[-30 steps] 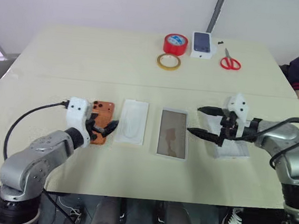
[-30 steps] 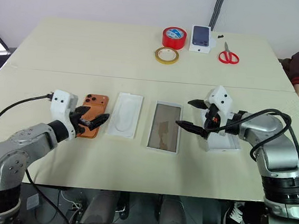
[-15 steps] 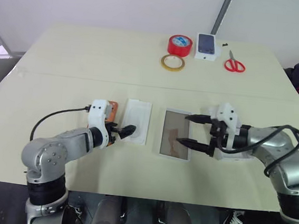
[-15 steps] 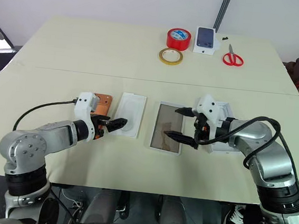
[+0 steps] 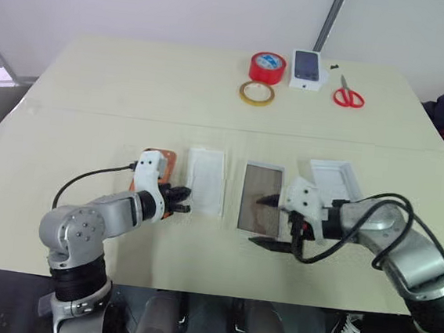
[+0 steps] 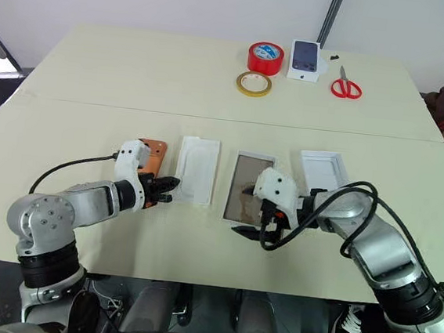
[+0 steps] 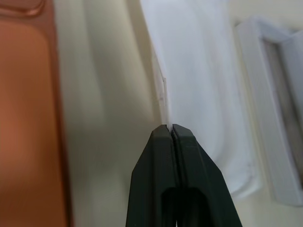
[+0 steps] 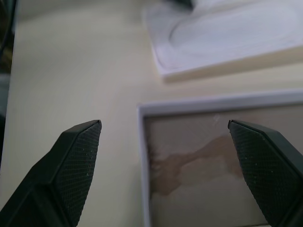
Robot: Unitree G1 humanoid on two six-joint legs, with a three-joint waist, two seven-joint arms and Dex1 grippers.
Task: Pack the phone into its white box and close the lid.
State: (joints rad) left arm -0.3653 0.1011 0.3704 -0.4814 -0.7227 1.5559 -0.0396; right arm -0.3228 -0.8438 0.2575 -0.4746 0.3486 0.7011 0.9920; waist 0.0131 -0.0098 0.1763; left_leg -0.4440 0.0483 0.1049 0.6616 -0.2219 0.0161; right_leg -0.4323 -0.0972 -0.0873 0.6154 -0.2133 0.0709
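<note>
With the left gripper (image 7: 171, 128) pinched shut on the liner's (image 5: 206, 180) edge and the right gripper (image 8: 165, 156) spread open over the box (image 5: 261, 197), the liner should be lifted level.

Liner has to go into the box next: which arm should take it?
Left, probably. The left end effector is shut on the edge of the white liner, beside the white box. The right end effector hangs open over the box's near end, holding nothing.
</note>
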